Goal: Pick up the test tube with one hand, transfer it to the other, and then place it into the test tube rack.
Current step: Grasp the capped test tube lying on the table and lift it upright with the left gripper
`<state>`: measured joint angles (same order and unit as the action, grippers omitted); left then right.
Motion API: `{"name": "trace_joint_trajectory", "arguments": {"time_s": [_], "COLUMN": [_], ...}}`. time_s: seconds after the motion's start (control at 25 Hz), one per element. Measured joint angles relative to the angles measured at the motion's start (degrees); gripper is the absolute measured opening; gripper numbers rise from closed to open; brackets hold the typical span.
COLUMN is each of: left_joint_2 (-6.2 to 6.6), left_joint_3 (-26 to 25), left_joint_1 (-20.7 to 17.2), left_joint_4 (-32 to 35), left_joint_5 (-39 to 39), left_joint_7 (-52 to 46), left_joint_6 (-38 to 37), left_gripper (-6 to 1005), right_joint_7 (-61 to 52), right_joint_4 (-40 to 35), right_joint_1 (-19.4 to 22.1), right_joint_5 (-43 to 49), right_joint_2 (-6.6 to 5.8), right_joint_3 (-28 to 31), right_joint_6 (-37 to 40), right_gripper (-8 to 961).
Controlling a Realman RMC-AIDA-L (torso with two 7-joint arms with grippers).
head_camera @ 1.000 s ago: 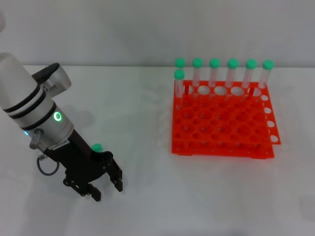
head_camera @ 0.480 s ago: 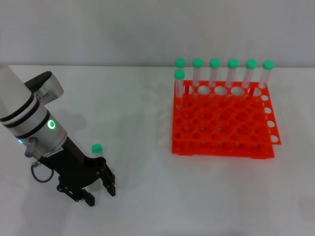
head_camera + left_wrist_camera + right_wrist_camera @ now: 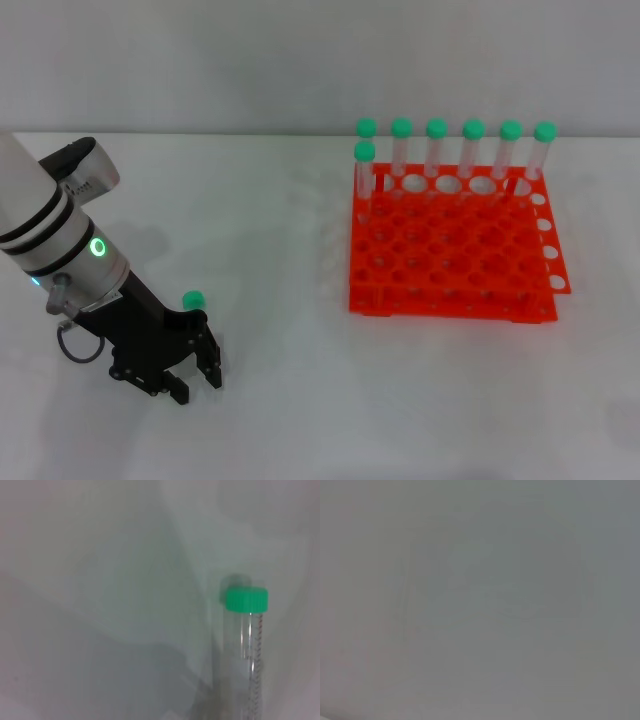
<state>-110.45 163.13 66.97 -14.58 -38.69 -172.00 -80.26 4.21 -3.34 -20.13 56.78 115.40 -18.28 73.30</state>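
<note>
Head view shows the left claw point(image 3: 196, 380) has drawn back toward the near left of the table point(image 3: 300, 400) and sunk lower, fingers apart and empty. The test tube point(image 3: 193, 299) lies flat just beside it — only its green cap shows — well apart from the test tube rack point(image 3: 450, 262). Grasp likely imminent; the right claw is out of view.

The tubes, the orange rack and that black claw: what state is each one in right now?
Test tube: lying on the table, green cap showing beside the gripper.
Left gripper: open, low over the table.
Test tube rack: holds seven upright tubes.
Right gripper: out of view.
</note>
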Motion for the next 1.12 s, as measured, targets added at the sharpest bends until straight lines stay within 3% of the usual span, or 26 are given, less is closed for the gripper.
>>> {"name": "trace_joint_trajectory", "arguments": {"time_s": [0.84,1.12], "left_joint_2": [0.79,0.63], "left_joint_3": [0.0,0.0], "left_joint_1": [0.8,0.9], "left_joint_4": [0.2,0.3], "left_joint_5": [-1.1,-1.3], "left_joint_7": [-0.3,-0.3], "left_joint_6": [0.7,1.1], "left_gripper": [409,348], "right_joint_7": [0.0,0.0], "right_joint_4": [-0.3,-0.3], "right_joint_1": [-0.1,-0.1], "right_joint_5": [0.0,0.0], "right_joint_2": [-0.09,-0.09], "right_joint_3": [0.0,0.0], "right_joint_6": [0.0,0.0], "right_gripper": [532,532]}}
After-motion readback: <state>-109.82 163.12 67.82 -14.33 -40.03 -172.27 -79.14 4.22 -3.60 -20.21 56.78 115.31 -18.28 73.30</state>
